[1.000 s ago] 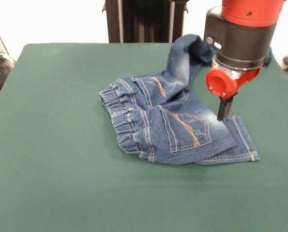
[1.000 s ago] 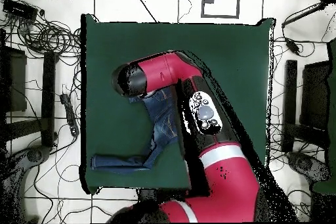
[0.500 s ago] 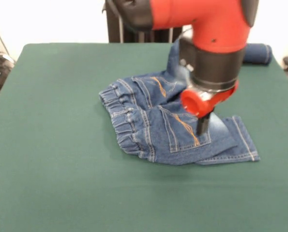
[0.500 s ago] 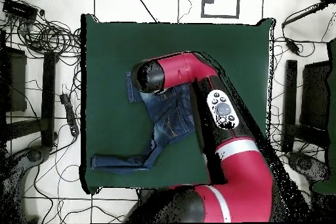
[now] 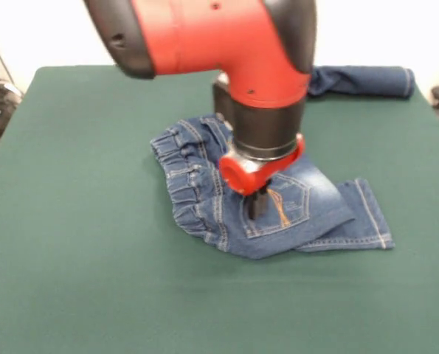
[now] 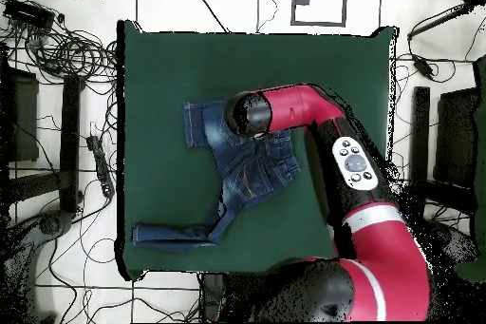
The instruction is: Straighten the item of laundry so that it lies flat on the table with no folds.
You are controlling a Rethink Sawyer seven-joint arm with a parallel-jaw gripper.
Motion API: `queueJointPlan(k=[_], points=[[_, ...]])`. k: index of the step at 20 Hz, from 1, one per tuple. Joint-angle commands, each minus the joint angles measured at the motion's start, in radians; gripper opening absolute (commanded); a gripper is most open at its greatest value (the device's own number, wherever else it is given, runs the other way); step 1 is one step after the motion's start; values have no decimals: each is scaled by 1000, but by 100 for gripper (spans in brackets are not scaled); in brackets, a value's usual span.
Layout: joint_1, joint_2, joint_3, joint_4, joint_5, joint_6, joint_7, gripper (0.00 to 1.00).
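The hand point(image 5: 257, 206) is hanging low over the back pocket of the jeans point(image 5: 308, 203) at the middle of the front frame, its dark tip touching or just above the denim; whether it is clenched or released cannot be told. The step in hand looks like pressing on and dragging the bunched seat. One leg is lying folded toward the lower right of that frame, while the other is stretching off to the upper right, near the edge of the surface point(image 5: 94, 280). The next move probably calls for pressing on the cloth and dragging it toward open felt. In the overhead frame, the jeans point(image 6: 249, 176) are sitting left of centre, with wide bare room above and to the right.
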Motion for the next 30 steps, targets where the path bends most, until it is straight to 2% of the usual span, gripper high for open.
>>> queueJointPlan(k=[1, 5, 8, 11, 15, 19, 24, 30], points=[[-42, -15, 78, 99, -56, -17, -313, 0], [-101, -21, 79, 164, -90, -61, -310, 0], [-102, 1, 69, 152, -105, -29, -308, 0], [-113, 12, 88, 151, -114, -44, -319, 0], [-82, 16, 92, 117, -155, -40, -343, 0], [-101, 46, 108, 122, -187, -57, -385, 0], [-151, -5, 133, 200, -212, -108, -364, 0], [-184, -16, 142, 183, -211, -51, -387, 0]])
